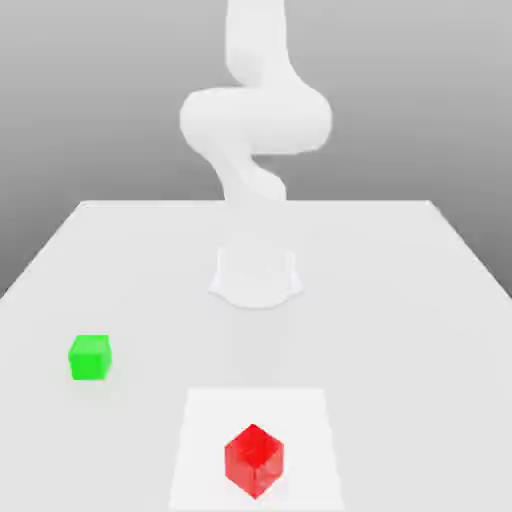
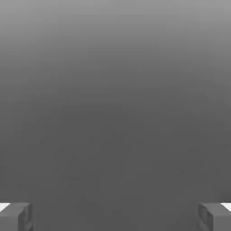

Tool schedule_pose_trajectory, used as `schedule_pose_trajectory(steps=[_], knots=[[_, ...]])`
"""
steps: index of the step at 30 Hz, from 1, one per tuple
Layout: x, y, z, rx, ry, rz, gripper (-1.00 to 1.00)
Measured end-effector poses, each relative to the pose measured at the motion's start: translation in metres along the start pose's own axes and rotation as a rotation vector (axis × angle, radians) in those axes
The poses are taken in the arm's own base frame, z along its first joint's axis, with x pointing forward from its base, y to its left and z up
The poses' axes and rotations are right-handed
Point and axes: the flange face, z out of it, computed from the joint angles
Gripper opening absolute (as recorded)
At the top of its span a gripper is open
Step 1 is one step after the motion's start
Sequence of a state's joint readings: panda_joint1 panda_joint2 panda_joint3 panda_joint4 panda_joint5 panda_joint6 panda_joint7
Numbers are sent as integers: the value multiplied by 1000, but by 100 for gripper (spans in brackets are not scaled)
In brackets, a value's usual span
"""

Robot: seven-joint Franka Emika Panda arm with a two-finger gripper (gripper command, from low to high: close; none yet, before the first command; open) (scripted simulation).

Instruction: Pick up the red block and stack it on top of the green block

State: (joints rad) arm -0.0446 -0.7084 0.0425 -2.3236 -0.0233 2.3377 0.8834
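Observation:
A red block (image 1: 253, 460) sits turned corner-on at the near edge of the table, on a lighter square patch (image 1: 200, 440). A green block (image 1: 90, 357) rests on the table toward the exterior view's left, farther back than the red one and well apart from it. In the hand view my gripper (image 2: 115, 217) is open: its two grey fingertips (image 2: 16, 216) stand far apart with nothing between them, and beyond them is plain grey background. The white arm (image 1: 255, 120) rises from the middle of the table, far above both blocks.
The arm's round base (image 1: 256, 280) stands at the centre of the white table (image 1: 400, 330), behind both blocks. The table's side edges slant inward toward the back.

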Motion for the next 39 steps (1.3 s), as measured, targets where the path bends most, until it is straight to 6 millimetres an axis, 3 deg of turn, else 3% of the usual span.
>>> schedule_pose_trajectory(steps=[5,11,16,20,24,29,30,36,39], knots=[[-16,11,109,-169,-44,117,0],[-47,52,224,-345,-108,260,0],[-85,99,303,-476,-174,385,0],[-122,141,353,-571,-236,495,0],[-166,176,390,-649,-303,596,0],[-197,207,435,-663,-315,616,0],[-201,211,440,-664,-315,616,-100],[-202,213,442,-662,-315,615,-100],[-190,200,425,-661,-314,619,-100]])
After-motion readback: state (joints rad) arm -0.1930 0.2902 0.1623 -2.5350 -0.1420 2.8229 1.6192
